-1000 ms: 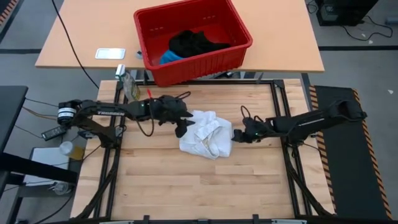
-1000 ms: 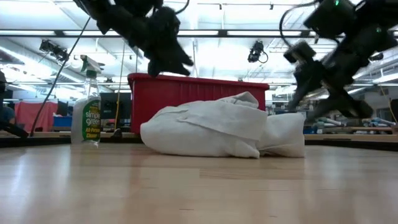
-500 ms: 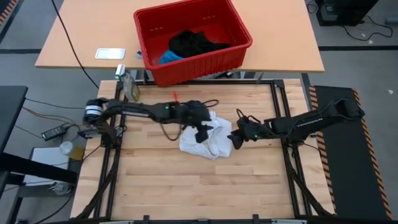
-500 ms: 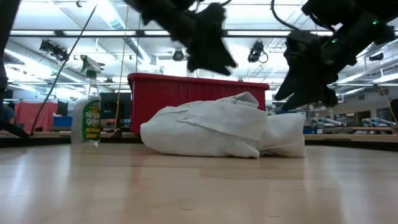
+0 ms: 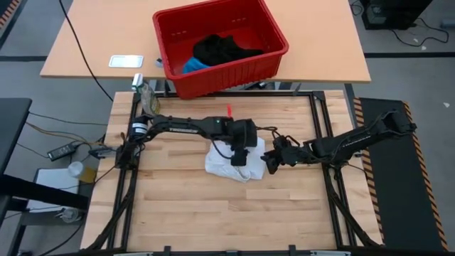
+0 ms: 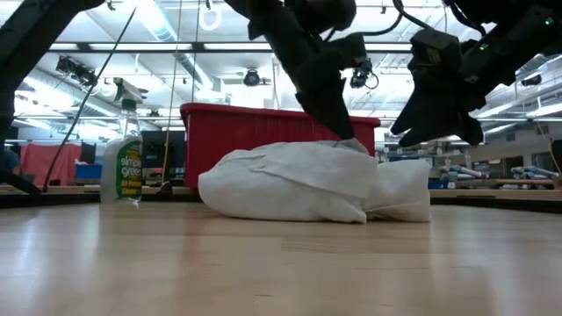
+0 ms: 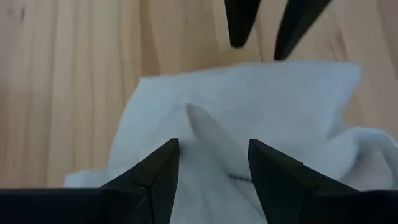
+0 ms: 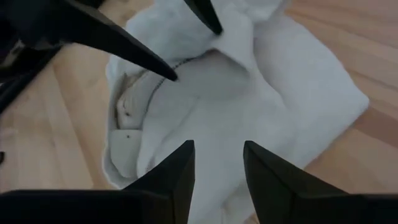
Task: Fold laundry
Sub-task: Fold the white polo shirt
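1. White garment (image 5: 234,162): crumpled in a heap near the middle of the wooden table (image 5: 213,213), slightly toward its far edge; a collar or label patch shows among the folds in the right wrist view.
2. Left gripper (image 5: 239,158): directly over the heap, pointing down, fingers (image 7: 155,171) parted with a narrow gap, tips at the cloth's top folds; nothing clamped between them.
3. Right gripper (image 5: 271,162): at the heap's 3 o'clock edge, just beside the cloth, fingers (image 8: 177,171) parted with cloth below them; no grip can be seen.
4. Black garment (image 5: 220,48): bunched inside the red basket (image 5: 181,78), at 12 o'clock from the heap, on the farther table.
5. Blue garment (image 5: 192,65): in the same basket, at the black one's 8 o'clock.
6. Spray bottle (image 5: 148,96): at 10 o'clock from the heap, at the table's far left corner.
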